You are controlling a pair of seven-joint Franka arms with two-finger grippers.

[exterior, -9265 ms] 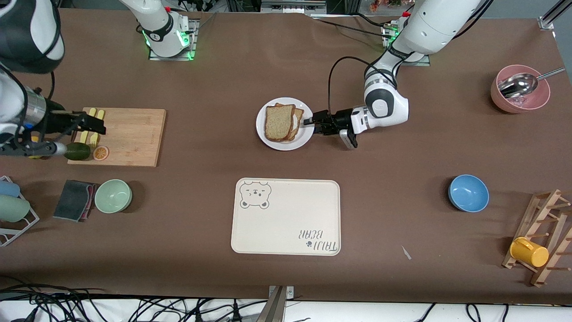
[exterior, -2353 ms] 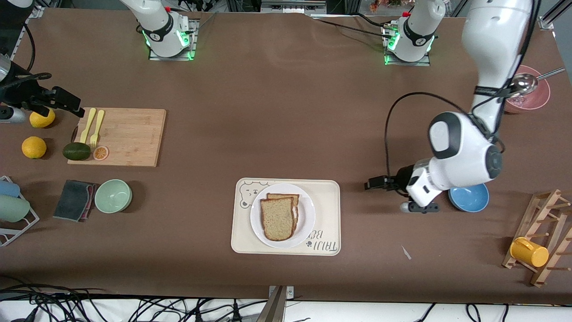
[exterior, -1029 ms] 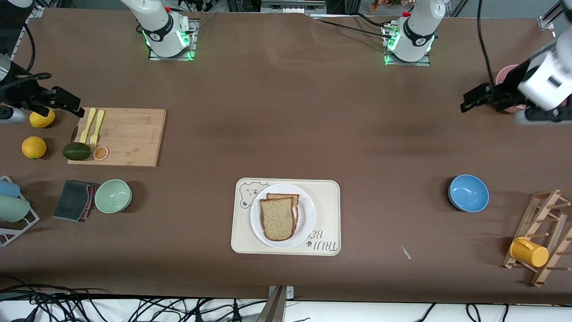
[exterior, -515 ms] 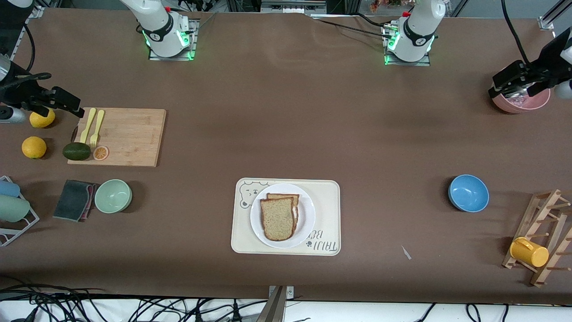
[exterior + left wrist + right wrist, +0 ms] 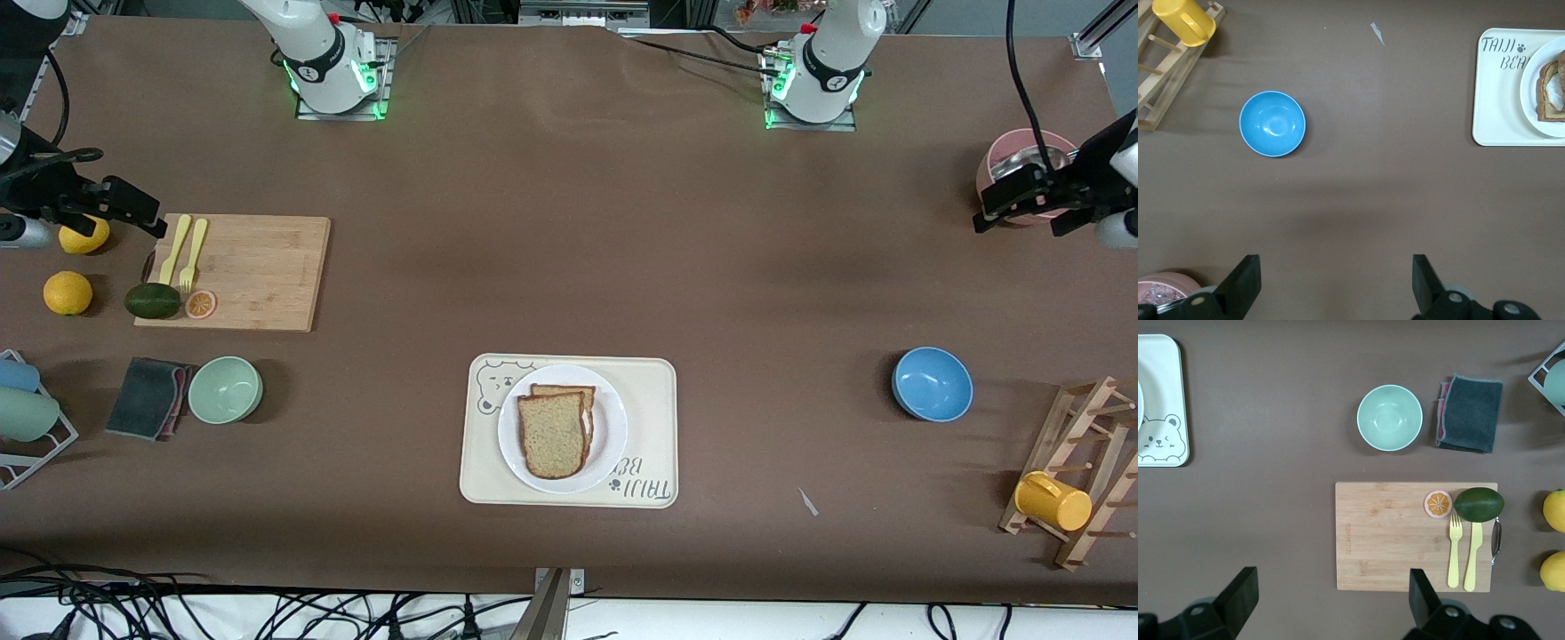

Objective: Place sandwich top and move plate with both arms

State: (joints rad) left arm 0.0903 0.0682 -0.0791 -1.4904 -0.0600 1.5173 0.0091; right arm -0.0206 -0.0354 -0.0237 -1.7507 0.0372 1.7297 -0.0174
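The sandwich top (image 5: pixel 551 436), a plain speckled tan slice, lies on a second slice (image 5: pixel 569 391) on the white plate (image 5: pixel 615 427). The plate sits on the cream bear-print tray (image 5: pixel 653 391) near the front-camera edge of the table. My left gripper (image 5: pixel 982 212) is open and empty, up in the air over the pink bowl (image 5: pixel 1013 142) at the left arm's end. My right gripper (image 5: pixel 156 220) is open and empty over the edge of the cutting board (image 5: pixel 258 276) at the right arm's end. The left wrist view shows its open gripper (image 5: pixel 1335 287) and part of the plate (image 5: pixel 1530 87).
A blue bowl (image 5: pixel 932 384) and a wooden rack with a yellow mug (image 5: pixel 1053 500) stand toward the left arm's end. A green bowl (image 5: pixel 225 389), a grey cloth (image 5: pixel 147 396), an avocado (image 5: pixel 152 300), two yellow fruits (image 5: pixel 68 292) and cutlery lie toward the right arm's end.
The plate with the sandwich went from the table's middle onto the tray. My left gripper let go, lifted and swung away to the pink bowl. My right arm barely moved.
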